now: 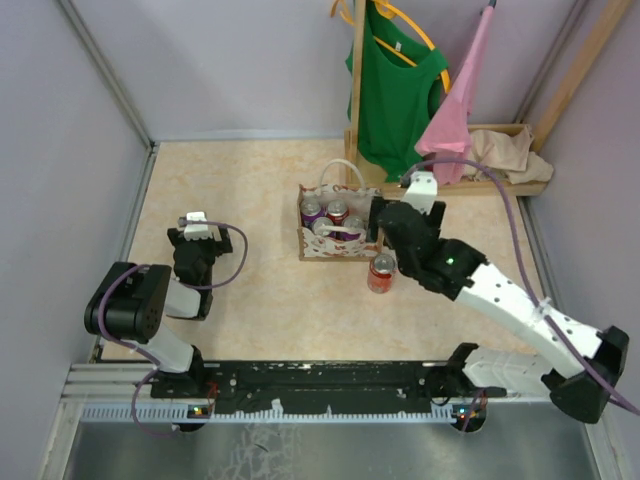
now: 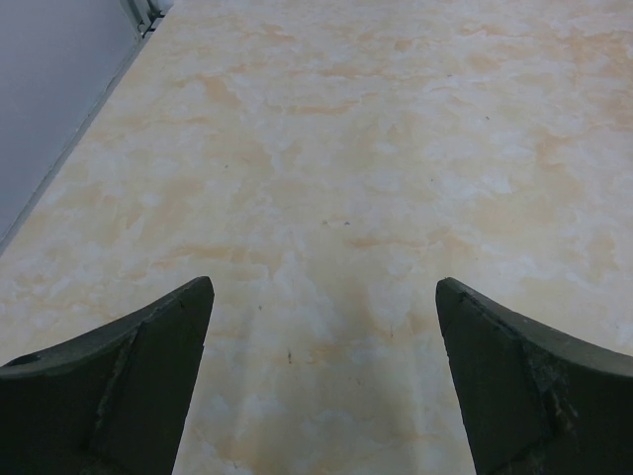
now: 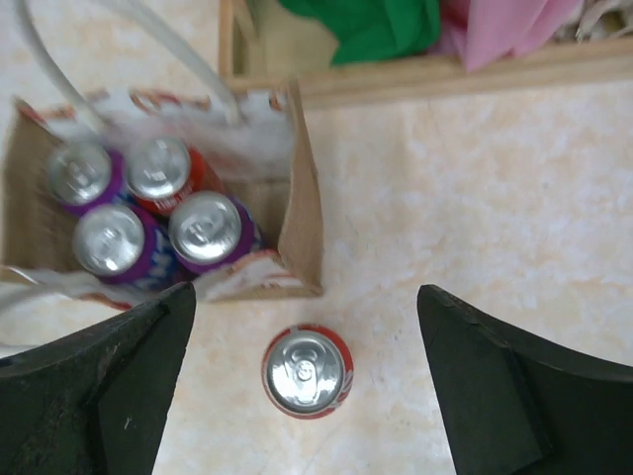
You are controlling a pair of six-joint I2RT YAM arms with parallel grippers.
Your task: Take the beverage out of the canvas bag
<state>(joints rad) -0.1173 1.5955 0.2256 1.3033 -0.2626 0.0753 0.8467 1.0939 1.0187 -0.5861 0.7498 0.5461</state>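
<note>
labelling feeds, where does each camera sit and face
Top external: above, behind the bases, facing down; left arm, right arm, canvas bag, red can.
Left wrist: on left arm, facing the tabletop; left gripper open.
Right wrist: on right arm, facing down; right gripper open, framing that can.
Shared: top and right wrist show bag and can.

On your marbled bench (image 1: 250, 180) stand the open canvas bag (image 1: 335, 251), a red can (image 1: 381, 272) just beside its near corner, and a wooden rack (image 1: 356, 90) at the back.
</note>
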